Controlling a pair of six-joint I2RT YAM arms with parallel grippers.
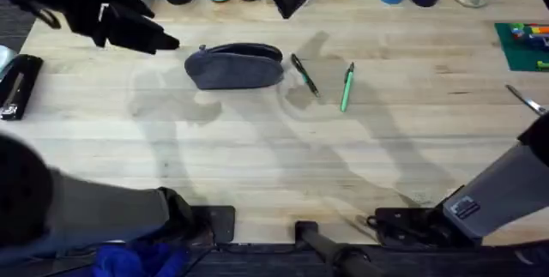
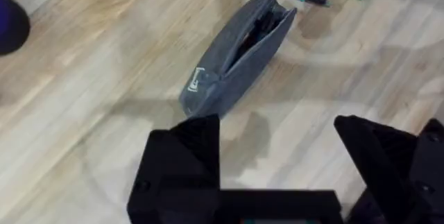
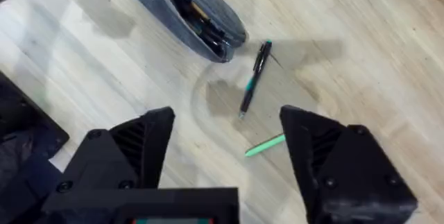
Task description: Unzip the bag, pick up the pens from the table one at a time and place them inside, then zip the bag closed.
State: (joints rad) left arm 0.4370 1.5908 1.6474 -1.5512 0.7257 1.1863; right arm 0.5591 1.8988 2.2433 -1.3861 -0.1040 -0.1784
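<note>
in right wrist view, bag (image 3: 186, 12) unzipped, contents visible

Left arm reaches up the far left side, its black two-finger end effector (image 1: 163, 41) spread wide, holding nothing. Right arm is raised high toward the far centre, its black end effector (image 3: 229, 144) likewise spread wide, holding nothing.
</note>
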